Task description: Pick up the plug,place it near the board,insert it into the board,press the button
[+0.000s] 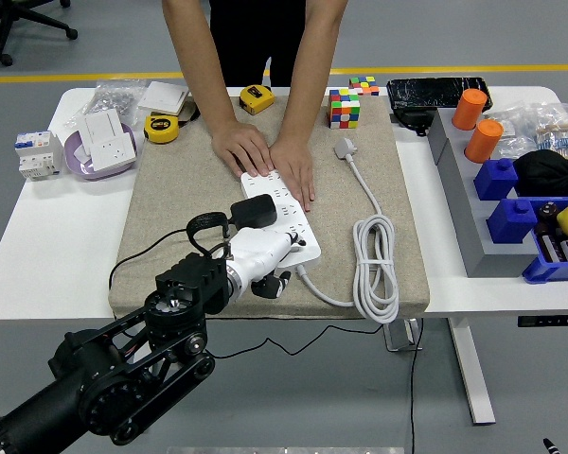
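The white power strip (286, 210) lies at an angle on the beige mat (170, 189). A black plug (256, 210) sits on its near half, and the plug's black cable (199, 225) loops off to the left. A person at the far side presses both hands (265, 153) on the strip's far end. My left hand (270, 282), white with dark fingertips, is just below the plug at the strip's near end. Its fingers are curled under and hold nothing. The right arm is out of view.
The strip's white cable (374, 270) lies coiled on the mat's right, ending in a white plug (346, 148). Behind are a Rubik's cube (344, 107), two yellow tape measures (161, 128), a purple bowl of sockets (102, 144). A grey tray (454, 189) holds orange cylinders and blue blocks at the right.
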Available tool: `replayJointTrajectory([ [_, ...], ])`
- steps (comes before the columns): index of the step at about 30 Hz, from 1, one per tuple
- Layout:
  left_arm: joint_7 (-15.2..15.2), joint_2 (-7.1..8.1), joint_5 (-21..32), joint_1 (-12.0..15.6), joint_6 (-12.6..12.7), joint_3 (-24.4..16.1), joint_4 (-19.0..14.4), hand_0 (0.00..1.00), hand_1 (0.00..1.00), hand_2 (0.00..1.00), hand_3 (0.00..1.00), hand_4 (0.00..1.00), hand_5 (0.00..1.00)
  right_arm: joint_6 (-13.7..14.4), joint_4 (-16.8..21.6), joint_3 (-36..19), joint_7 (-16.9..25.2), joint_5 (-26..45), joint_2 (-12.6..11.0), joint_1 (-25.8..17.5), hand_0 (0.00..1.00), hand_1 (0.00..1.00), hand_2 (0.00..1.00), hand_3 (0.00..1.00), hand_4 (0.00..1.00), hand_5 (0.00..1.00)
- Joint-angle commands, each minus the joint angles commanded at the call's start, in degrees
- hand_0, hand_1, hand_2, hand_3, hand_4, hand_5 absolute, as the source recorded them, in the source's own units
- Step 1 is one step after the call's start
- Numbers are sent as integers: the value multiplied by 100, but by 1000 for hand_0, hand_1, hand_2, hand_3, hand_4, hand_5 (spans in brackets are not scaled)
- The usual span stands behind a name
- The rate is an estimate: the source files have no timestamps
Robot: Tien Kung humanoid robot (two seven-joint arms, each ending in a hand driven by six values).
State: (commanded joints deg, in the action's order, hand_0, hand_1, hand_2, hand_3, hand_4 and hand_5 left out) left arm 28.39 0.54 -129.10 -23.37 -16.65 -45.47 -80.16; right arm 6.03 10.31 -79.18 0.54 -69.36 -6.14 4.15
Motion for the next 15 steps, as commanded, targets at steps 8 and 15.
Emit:
replayJointTrajectory([
  [8, 51, -6, -90, 8, -50, -13, 86, 134, 64, 168, 859, 511, 41, 0, 0, -14, 5, -4, -8, 1, 758, 764, 751, 798, 998, 937],
  [15, 72, 0, -90, 17, -84, 8, 129, 135, 64, 167, 837, 508, 44, -2, 0, -18, 9, -3, -6, 0, 758, 764, 751, 797, 998, 937],
])
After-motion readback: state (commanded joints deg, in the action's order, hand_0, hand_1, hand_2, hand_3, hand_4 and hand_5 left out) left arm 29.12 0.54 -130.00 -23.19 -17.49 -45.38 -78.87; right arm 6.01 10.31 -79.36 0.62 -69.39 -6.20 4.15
